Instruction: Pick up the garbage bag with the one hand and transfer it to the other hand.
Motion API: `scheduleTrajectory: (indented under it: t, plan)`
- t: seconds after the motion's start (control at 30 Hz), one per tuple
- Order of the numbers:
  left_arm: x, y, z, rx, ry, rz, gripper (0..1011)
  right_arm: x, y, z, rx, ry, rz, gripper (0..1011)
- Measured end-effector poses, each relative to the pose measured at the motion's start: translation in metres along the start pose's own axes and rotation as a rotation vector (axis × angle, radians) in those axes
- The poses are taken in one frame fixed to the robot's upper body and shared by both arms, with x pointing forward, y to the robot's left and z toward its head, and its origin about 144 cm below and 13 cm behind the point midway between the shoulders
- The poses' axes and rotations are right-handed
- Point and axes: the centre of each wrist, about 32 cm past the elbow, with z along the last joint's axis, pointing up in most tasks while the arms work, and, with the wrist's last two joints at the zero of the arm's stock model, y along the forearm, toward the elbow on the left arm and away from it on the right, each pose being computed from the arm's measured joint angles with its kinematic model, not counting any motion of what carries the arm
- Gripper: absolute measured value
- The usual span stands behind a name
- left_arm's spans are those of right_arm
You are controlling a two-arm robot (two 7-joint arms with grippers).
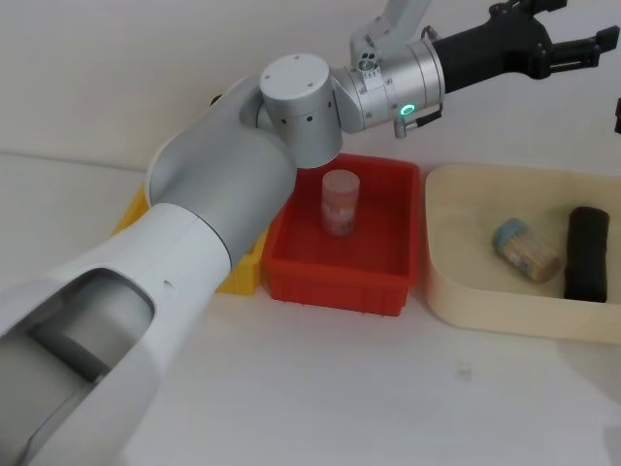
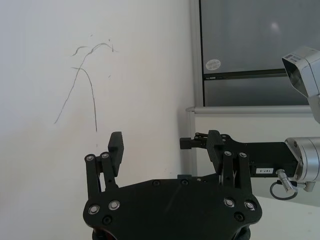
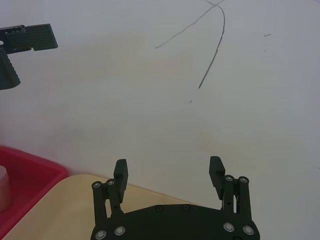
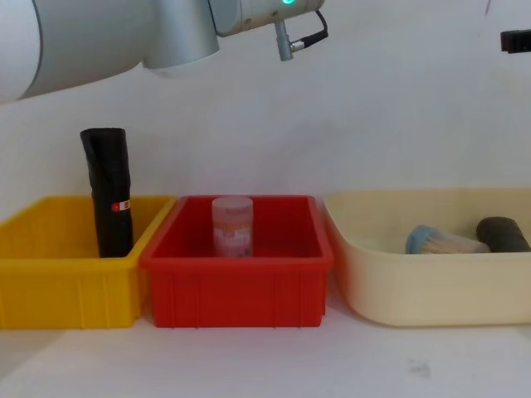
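Note:
The garbage bag [image 1: 587,254], a stubby matte black roll, lies in the beige bin [image 1: 439,282] at the right; the chest view shows its end [image 4: 503,234] by the bin's right side. My left gripper [image 1: 574,44], on the green-lamp arm, hangs open and empty high above the beige bin, and its wrist view shows its fingers [image 2: 116,146] spread against the wall. My right gripper [image 3: 169,172] is open and empty over the beige bin's far edge. It faces the wall, fingertips pointing at it [image 2: 187,143].
A blue-lidded jar [image 1: 524,249] lies beside the roll in the beige bin. The red bin [image 1: 340,283] holds an upright pinkish jar [image 1: 340,201]. A taller black roll with a red-and-white label [image 4: 110,192] stands in the yellow bin [image 4: 58,282]. A white wall is close behind.

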Motion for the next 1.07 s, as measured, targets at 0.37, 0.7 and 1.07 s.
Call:
scheduleTrajectory:
  t: [0.37, 0.7, 1.07]
  plan:
    - [0.0000, 0.0000, 0.0000, 0.000, 0.000, 0.000, 1002, 0.0003, -0.0004, 0.0000, -0.001, 0.000, -0.001, 1001]
    - [0.0000, 0.0000, 0.0000, 0.000, 0.000, 0.000, 1002, 0.0006, -0.0006, -0.0001, -0.002, 0.000, -0.002, 1001]
    - [0.0000, 0.0000, 0.0000, 0.000, 0.000, 0.000, 1001, 0.0006, -0.0006, -0.0001, -0.002, 0.000, -0.002, 1001]
